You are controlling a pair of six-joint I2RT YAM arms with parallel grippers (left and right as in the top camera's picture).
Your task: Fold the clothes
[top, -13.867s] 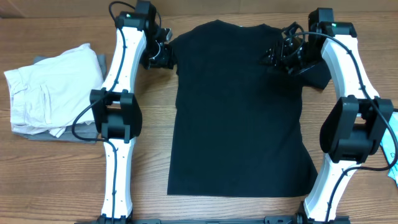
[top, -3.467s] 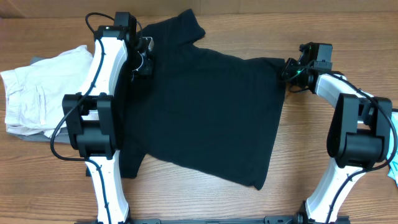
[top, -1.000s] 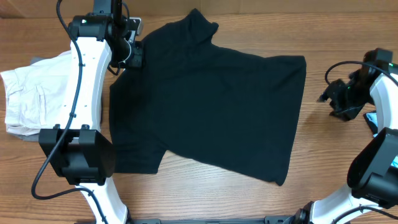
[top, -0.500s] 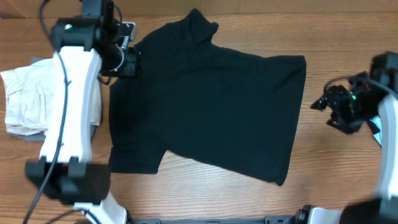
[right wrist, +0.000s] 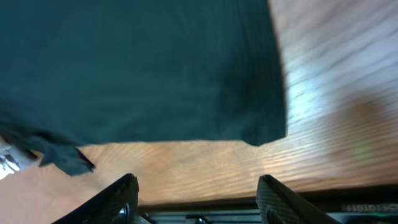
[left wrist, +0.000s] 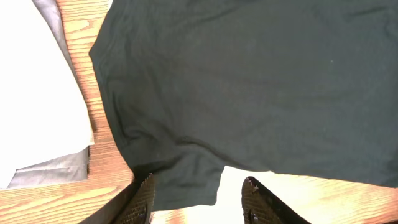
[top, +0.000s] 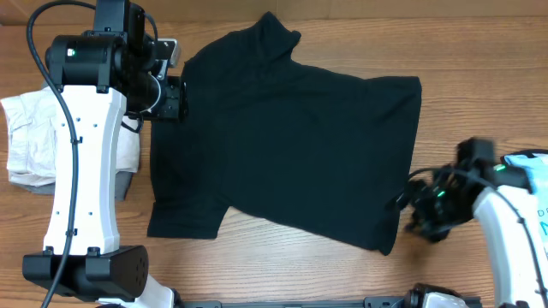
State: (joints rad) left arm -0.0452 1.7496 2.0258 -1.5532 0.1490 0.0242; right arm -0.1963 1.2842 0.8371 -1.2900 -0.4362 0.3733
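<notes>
Jaws of the left gripper [left wrist: 199, 186] stand apart with nothing between them, poised at the far left edge of the black T-shirt [top: 291, 137]. The right gripper [right wrist: 198, 183] is likewise spread wide and empty, hanging just off the shirt's near right corner over bare wood.

The T-shirt lies spread flat on the wooden table [top: 479, 103], turned sideways. One short sleeve [top: 276, 30] juts from its far edge, another [left wrist: 180, 180] from its near left corner, and the straight hem runs along its right side. Its fabric is plain, matte and soft-looking. It is mostly smooth, with shallow wrinkles gathered around the near sleeve and a slightly rumpled left edge. The right wrist view shows the hem corner ending in a small, limp point.

Beyond the shirt's left edge sits a folded off-white garment [top: 30, 137], thick and creased, with a strip of grey cloth [left wrist: 53, 171] showing beneath it. Past the shirt's right side, by the right arm, a light blue printed item [top: 535, 171] shows only in part. Brown wood grain runs across the table around the shirt.
</notes>
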